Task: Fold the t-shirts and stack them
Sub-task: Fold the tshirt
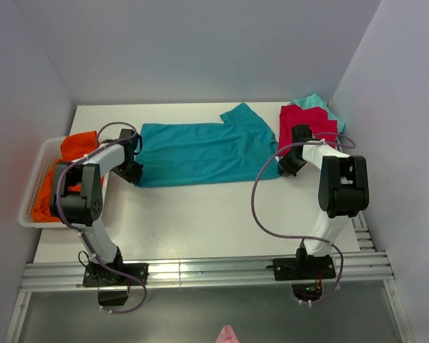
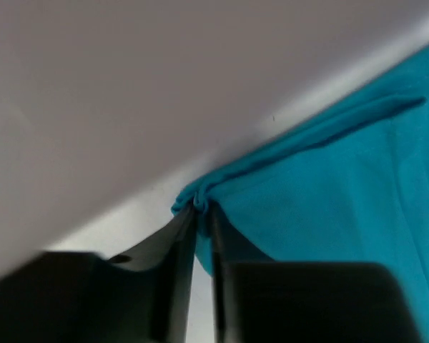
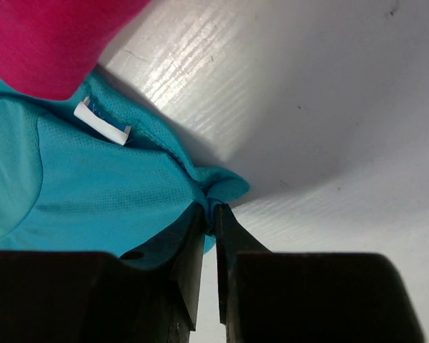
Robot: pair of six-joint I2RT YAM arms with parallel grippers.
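Observation:
The teal-blue t-shirt [image 1: 200, 151] lies spread across the back middle of the table, one sleeve pointing up at the back. My left gripper [image 1: 134, 171] is shut on its left bottom corner, where the cloth bunches between the fingertips [image 2: 202, 209]. My right gripper [image 1: 284, 168] is shut on its right corner [image 3: 213, 214] near the white neck label [image 3: 101, 123]. A red t-shirt [image 1: 306, 123] lies folded on a light-teal one [image 1: 316, 101] at the back right. The orange t-shirts [image 1: 66, 168] lie in a basket at the left.
A white slatted basket [image 1: 34, 187] stands at the table's left edge. Grey walls close in the left, back and right. A metal rail [image 1: 200, 271] runs along the near edge by the arm bases.

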